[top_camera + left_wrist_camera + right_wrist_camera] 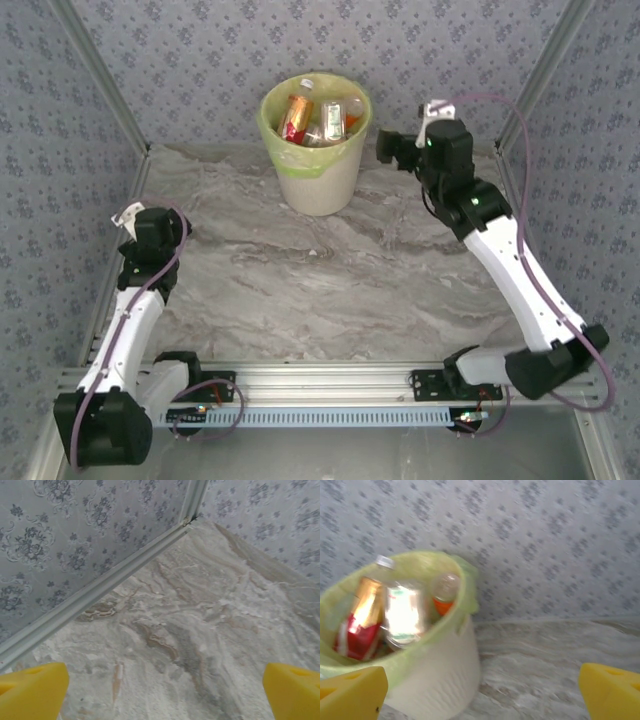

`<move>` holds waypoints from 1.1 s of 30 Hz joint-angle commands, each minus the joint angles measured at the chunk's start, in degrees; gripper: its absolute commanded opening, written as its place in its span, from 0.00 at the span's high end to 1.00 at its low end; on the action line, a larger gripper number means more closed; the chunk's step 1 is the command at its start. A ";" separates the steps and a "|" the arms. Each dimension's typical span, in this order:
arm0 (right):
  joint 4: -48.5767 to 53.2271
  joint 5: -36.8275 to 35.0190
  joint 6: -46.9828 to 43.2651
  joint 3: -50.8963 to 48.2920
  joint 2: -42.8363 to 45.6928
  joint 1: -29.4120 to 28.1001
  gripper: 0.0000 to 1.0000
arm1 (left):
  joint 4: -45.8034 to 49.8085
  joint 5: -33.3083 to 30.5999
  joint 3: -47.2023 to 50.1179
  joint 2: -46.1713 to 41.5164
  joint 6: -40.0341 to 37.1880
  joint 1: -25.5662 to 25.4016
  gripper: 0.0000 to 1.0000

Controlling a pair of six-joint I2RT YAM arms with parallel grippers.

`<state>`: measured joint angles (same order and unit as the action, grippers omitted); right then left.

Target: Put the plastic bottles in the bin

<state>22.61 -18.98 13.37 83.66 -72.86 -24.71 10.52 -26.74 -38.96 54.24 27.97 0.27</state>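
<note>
Obs: plastic bottles (305,118) sit heaped inside the bin (318,185), leaning on one another. Count uncertain, since the right wrist view is blurred. The right gripper (386,148) hangs just beside the bin's rim, pads spread with nothing between them, a spot suited to dropping over the rim. The left gripper (165,692) is well apart from the bin, pads likewise spread and empty, probably parked clear of the work.

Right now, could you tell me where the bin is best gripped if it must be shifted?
The bin looks too wide to span, so probably pinch its bag-lined rim on the right from above, one finger inside; the open right tool is nearest there.
</note>
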 commanded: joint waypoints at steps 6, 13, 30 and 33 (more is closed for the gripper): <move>-5.88 -3.59 1.32 -22.15 13.14 9.24 0.00 | -19.37 1.88 9.83 5.40 -10.66 2.04 0.01; -15.47 5.79 -2.21 -37.97 18.07 18.94 0.00 | -28.20 3.55 13.44 11.41 -13.61 2.14 0.01; -40.99 9.35 -10.67 -59.22 9.14 24.08 0.00 | -59.84 9.23 16.89 33.27 -23.08 -1.33 0.00; -53.44 6.33 -9.79 -62.85 3.80 24.73 0.00 | -59.92 8.78 16.81 33.43 -23.19 -1.59 0.01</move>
<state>-16.32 -10.04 4.45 22.94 -66.08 -0.71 -45.41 -14.98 -22.50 88.25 4.51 -0.93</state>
